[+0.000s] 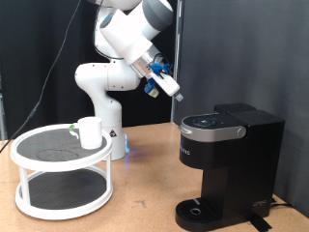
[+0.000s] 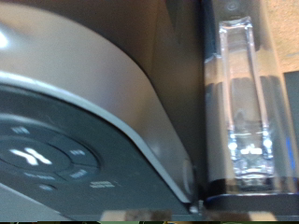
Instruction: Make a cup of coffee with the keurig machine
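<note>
Keurig machine: the black keurig machine (image 1: 227,164) stands on the wooden surface (image 1: 145,198), at about 4 o'clock in the exterior view. Its lid is down, and its round drip base (image 1: 198,210) has nothing on it.
Top panel: the silver-ringed top panel (image 1: 210,124) faces up. In the wrist view the same panel (image 2: 56,159) fills the near part of the picture, with pale button marks on it.
Water tank: a clear water tank (image 2: 245,112) sits against the machine body in the wrist view.
Cup: the white cup (image 1: 90,132) stands upright on the upper shelf of a white two-level round rack (image 1: 63,174), at about 9 o'clock in the exterior view, well apart from the machine. The handle shows a green tint.
Tool: the tool (image 1: 172,89) hangs in the air just above the machine, at about 11 o'clock from the top panel, tilted down toward it. It touches nothing. If the fingers are released or clenched, I cannot tell; nothing is visible between them.
Arm: the white robot arm (image 1: 121,48) rises from its base (image 1: 101,116) behind the rack.
</note>
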`<control>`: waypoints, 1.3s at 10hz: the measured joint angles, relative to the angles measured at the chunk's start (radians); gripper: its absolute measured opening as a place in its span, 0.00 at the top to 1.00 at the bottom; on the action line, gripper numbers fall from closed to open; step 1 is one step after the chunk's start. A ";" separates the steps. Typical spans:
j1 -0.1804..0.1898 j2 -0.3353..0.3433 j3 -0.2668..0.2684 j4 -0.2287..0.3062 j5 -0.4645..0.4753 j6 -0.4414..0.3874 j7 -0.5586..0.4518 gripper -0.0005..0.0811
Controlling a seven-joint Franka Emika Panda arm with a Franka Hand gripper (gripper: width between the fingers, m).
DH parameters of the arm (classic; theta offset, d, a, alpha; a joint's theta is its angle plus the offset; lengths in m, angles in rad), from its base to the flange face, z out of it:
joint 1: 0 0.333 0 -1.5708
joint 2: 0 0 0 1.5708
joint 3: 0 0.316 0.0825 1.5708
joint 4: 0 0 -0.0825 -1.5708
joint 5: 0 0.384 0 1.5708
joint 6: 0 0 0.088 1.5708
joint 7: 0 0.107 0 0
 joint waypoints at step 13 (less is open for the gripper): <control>-0.164 -0.296 -0.213 -0.123 -0.221 -0.249 0.094 0.99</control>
